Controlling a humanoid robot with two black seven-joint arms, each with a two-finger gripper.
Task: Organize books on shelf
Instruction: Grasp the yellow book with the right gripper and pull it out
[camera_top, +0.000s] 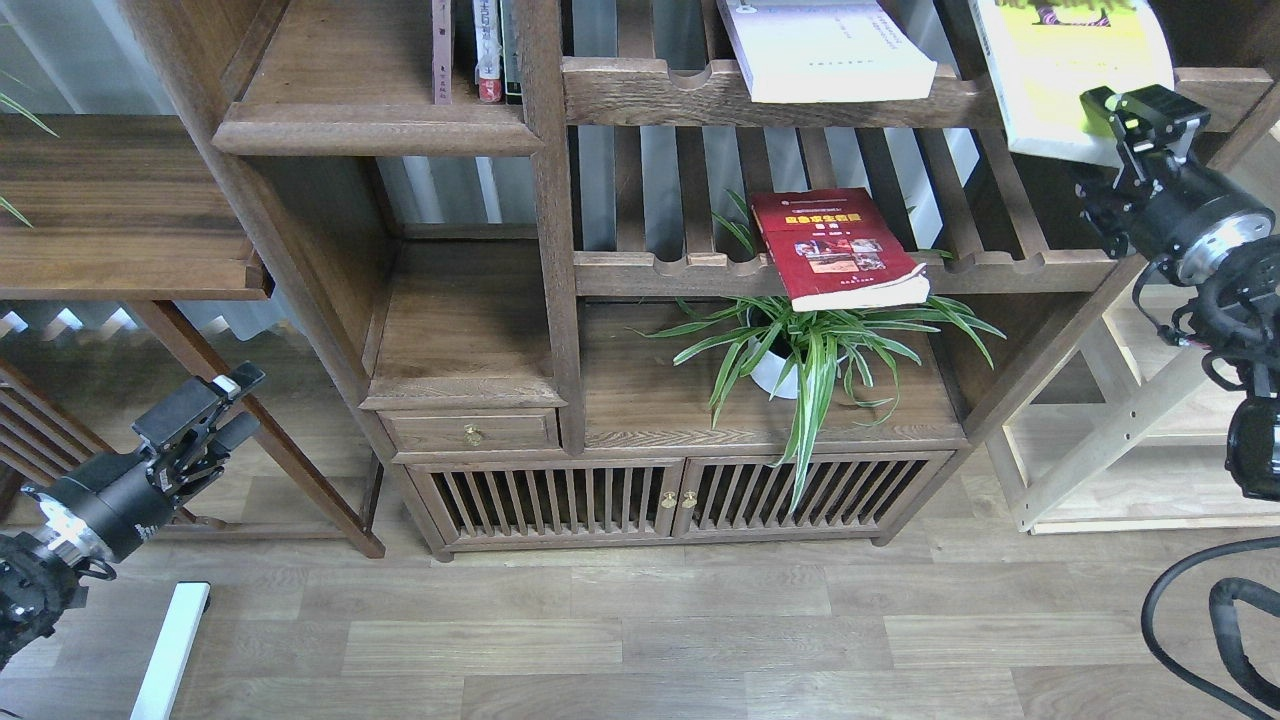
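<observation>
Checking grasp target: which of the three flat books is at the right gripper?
The yellow-green and white book, top right: the right gripper is at its lower corner. The red book and pale white book lie further left.

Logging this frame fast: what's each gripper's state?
Left gripper: low, apart from the books, fingers together, holding nothing.
Right gripper: at the large thin yellow-green and white book; grip cannot be told.

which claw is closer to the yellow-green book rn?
Right. The right claw is at the lower right corner of the yellow-green book on the upper slatted rack, apparently touching it. The left claw is far off at lower left, near the floor.
</observation>
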